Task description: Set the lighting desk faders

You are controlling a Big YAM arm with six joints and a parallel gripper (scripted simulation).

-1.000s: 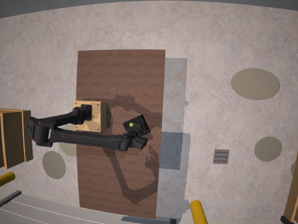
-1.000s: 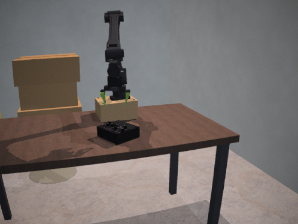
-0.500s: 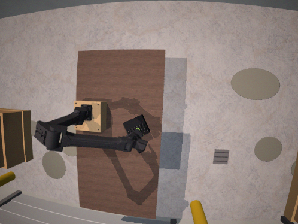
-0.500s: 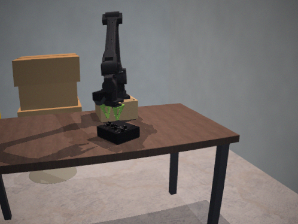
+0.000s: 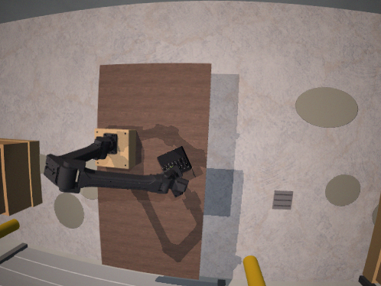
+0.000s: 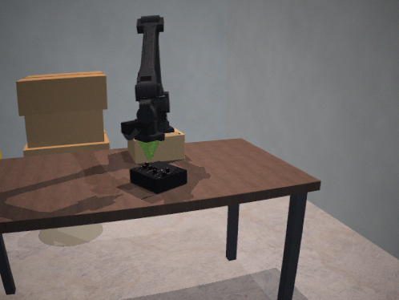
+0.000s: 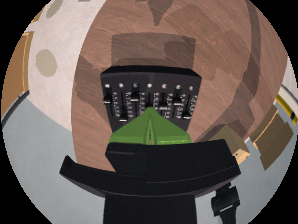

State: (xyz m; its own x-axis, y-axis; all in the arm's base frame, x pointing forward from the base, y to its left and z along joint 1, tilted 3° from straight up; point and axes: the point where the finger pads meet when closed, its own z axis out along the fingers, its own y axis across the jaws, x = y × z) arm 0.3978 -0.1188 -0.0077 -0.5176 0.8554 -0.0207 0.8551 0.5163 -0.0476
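Though blurred, pinched claw (image 7: 150, 129) over desk (image 7: 152, 78) edge.

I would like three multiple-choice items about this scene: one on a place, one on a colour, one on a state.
1. Where does the lighting desk stand?
A. on the floor
B. on the wooden table
C. on the stacked boxes

2. What colour are the fingers of the gripper?
A. green
B. red
C. white

3. How does the gripper stand?
A. wide open
B. shut on a fader cap
C. shut, holding nothing

Answers: 1 B, the exterior view shows the desk resting on the table top. 2 A, the wrist view shows green fingers. 3 C, the fingers meet in one point above the faders, with nothing between them.
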